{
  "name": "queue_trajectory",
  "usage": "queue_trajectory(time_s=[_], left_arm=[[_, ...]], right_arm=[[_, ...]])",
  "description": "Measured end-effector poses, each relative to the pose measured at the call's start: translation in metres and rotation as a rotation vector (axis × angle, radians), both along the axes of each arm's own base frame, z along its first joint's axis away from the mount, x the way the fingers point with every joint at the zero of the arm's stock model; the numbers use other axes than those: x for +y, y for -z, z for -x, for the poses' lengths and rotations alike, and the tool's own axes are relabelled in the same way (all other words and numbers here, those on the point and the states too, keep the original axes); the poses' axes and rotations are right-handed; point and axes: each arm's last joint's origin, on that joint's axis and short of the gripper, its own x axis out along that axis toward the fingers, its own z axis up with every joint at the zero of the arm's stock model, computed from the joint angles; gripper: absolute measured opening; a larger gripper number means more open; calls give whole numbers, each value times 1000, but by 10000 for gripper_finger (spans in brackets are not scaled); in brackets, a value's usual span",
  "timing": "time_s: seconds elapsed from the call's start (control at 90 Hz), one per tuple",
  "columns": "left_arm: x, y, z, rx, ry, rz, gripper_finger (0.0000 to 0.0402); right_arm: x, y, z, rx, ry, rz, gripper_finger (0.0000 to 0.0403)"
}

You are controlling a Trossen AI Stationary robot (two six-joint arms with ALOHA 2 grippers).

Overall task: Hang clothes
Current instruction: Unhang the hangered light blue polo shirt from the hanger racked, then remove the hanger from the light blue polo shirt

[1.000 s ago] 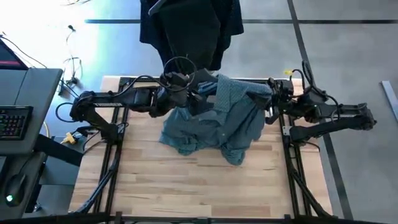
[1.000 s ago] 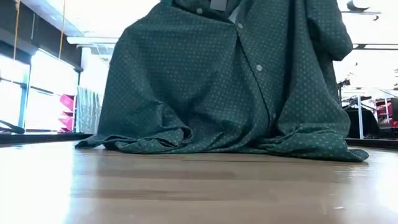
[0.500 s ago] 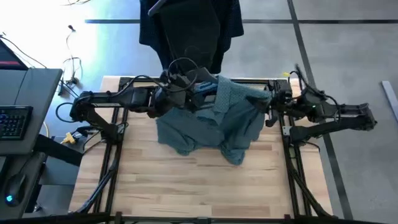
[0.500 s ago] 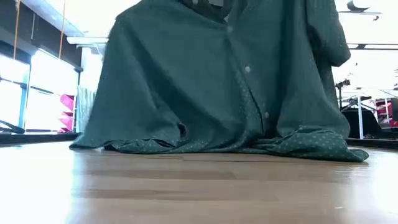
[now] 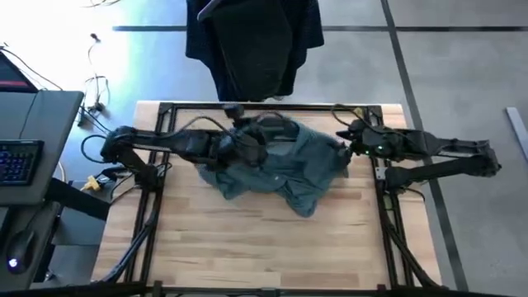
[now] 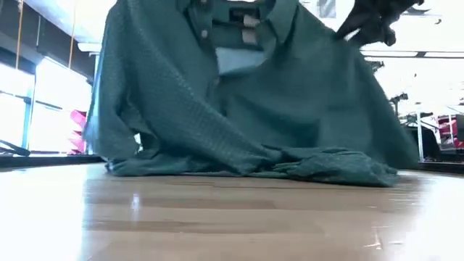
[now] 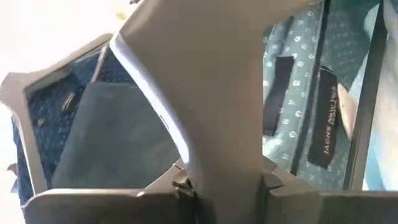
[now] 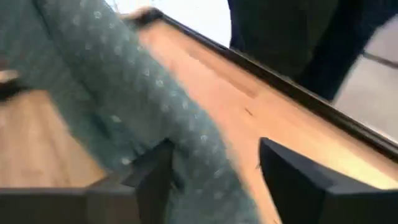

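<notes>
The teal dotted shirt (image 5: 276,161) lies bunched on the wooden table, its lower folds (image 6: 290,163) on the tabletop. Its collar with the label (image 6: 243,18) is held up. My left gripper (image 5: 252,142) is at the collar, shut on a grey hanger (image 7: 205,93) that sits inside the collar opening. My right gripper (image 5: 345,142) stands open at the shirt's right edge, with a strip of shirt cloth (image 8: 186,130) running between its fingers. It also shows dark at the low view's upper right (image 6: 377,18). My left gripper pinches the hanger's upright middle stem (image 7: 229,168) between its two fingers, just below where the hanger's arms spread. The hanger stands up from the fingers inside the shirt's collar (image 7: 329,118). My right gripper is open, and I cannot tell whether the cloth between its fingers touches them.
Dark garments (image 5: 247,41) hang beyond the table's far edge, also seen in the right wrist view (image 8: 280,37). A black frame rail (image 5: 272,106) runs along the far edge. Bare wood (image 5: 264,247) stretches toward the near edge. A desk with a keyboard (image 5: 16,161) stands to the left.
Both grippers have come down and toward the near edge, the right one also toward the left. The shirt's raised upper part has sunk with them. Its collar and label now show in the low view, and the cloth lies lower and flatter on the table.
</notes>
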Motion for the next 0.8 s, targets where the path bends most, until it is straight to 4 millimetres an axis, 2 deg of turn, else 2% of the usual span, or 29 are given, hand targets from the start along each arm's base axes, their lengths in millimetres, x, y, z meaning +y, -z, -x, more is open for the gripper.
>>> queue_trajectory(time_s=[0.156, 0.256, 0.378, 0.633, 0.8], left_arm=[[0, 28, -20, 120, 12, -9, 41], [-5, 44, -31, 171, 50, -1, 41], [-10, 53, -39, 199, 96, 19, 41], [-16, 50, -37, 161, 115, 42, 41], [-15, 43, -35, 173, 115, 50, 39]], right_arm=[[4, -11, -6, -125, -102, -34, 284], [11, -22, -14, -236, -242, 1, 285], [15, -33, -28, -350, -393, 92, 276], [17, -10, -71, -277, -521, 90, 249], [18, 11, -84, -138, -538, 33, 222]])
